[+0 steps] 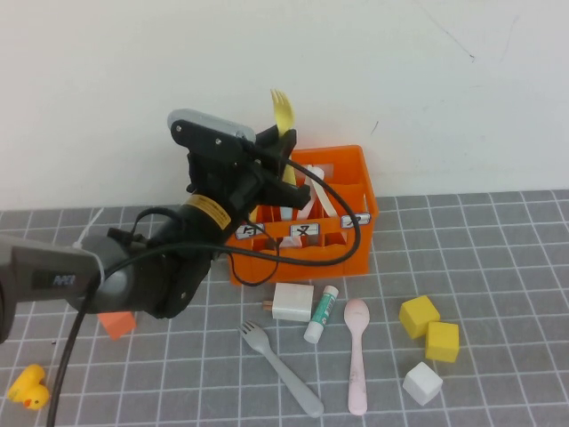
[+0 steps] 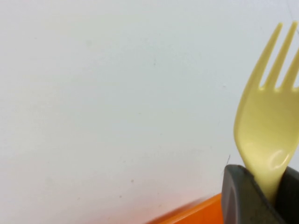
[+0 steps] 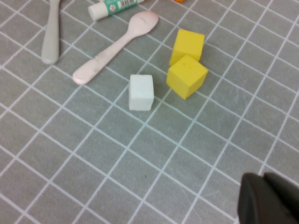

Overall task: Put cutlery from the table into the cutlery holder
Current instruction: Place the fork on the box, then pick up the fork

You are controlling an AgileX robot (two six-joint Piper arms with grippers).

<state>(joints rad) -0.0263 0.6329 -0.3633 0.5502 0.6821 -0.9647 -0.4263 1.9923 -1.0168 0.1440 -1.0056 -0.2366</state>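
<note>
Left gripper point(image 1: 283, 147) raised over the far left part of the crate point(image 1: 356, 191), fingers clamped on the handle of the yellow fork point(image 1: 282, 108); fork upright, tines up, against the white wall. Left wrist view confirms: fork head point(image 2: 268, 126) rising out of the dark fingers point(image 2: 240, 196), orange rim just below. Crate sits toward the far edge of the table point(image 1: 498, 267), about mid-width, white labels on its near face. Grey fork point(image 1: 283, 369) lies flat near the near edge, tines pointing away toward the crate, handle angled right. Pink spoon point(image 1: 356, 356) just right of it, bowl toward the crate, apart from the fork. White-and-green tube point(image 1: 321, 315) between spoon bowl and a white block point(image 1: 292, 302), close in front of the crate. Two yellow cubes point(image 1: 430, 328) and a white cube point(image 1: 422, 382) right of the spoon. Orange block point(image 1: 117, 324) and yellow duck point(image 1: 28, 388) toward the left edge. Right gripper point(image 3: 268, 198) only a dark edge in its wrist view, above the tiles near the cubes; its fingers are shut, empty.
</note>
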